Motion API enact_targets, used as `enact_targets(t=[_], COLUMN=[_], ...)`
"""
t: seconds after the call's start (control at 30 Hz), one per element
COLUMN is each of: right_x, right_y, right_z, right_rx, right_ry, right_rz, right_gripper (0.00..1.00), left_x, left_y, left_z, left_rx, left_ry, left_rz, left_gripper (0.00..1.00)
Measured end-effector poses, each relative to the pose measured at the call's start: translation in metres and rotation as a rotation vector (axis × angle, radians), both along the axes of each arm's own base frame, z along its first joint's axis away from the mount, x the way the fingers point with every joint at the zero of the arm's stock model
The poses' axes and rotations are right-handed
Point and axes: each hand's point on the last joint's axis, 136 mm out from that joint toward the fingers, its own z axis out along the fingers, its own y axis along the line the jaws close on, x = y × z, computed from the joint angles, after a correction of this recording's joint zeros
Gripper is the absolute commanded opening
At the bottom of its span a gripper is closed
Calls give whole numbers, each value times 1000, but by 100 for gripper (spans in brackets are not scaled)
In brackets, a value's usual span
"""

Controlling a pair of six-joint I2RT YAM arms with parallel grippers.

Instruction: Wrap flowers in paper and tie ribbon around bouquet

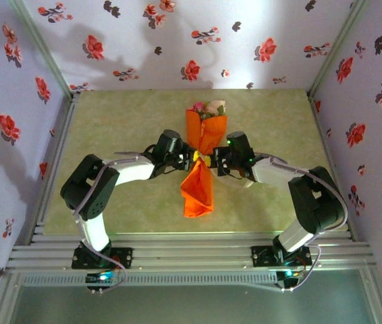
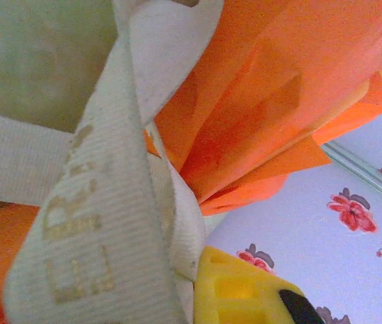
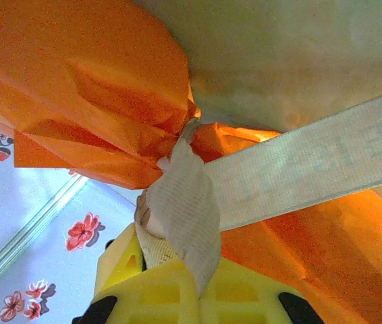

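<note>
Orange, light, crushable: handle bouquet [image 1: 199, 189] gently. Grip limp woven ribbon [image 3: 299, 169] near knot, as clamped between right jaws; left jaws closed too.

We see pale lilac walls [image 1: 177, 40] printed with red flowers enclosing a yellow-green table [image 1: 110, 121], metal rails [image 1: 191, 253] along its near edge.

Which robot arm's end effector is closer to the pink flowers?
Left, but barely. Both sit at the bouquet's pinched middle, on the near side of the flowers: left end effector on its left, right end effector on its right.
</note>
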Motion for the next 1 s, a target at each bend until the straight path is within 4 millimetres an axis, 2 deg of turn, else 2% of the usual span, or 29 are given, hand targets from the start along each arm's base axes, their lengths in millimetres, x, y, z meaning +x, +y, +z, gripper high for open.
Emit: enact_targets(t=[0.3, 0.47, 0.6, 0.83, 0.93, 1.0], right_x=[-4, -8, -7, 18, 34, 43], right_y=[-2, -4, -6, -7, -6, -2], right_z=[-5, -1, 17, 63, 68, 61], right_rx=[-11, -16, -11, 12, 14, 7], right_ry=[27, 32, 8, -82, -90, -76], right_rz=[2, 1, -7, -50, -64, -66], right_gripper=[30, 32, 34, 32, 32, 31], left_x=[3, 2, 0, -1, -2, -2], left_y=[2, 1, -1, 1, 1, 1], left_z=[2, 2, 2, -1, -1, -1], left_rx=[-30, -42, -49, -44, -43, -43], left_ry=[-45, -65, -74, -73, -74, -75], left_rz=[26, 26, 22, 28, 28, 28], left_gripper=[0, 0, 0, 0, 0, 0])
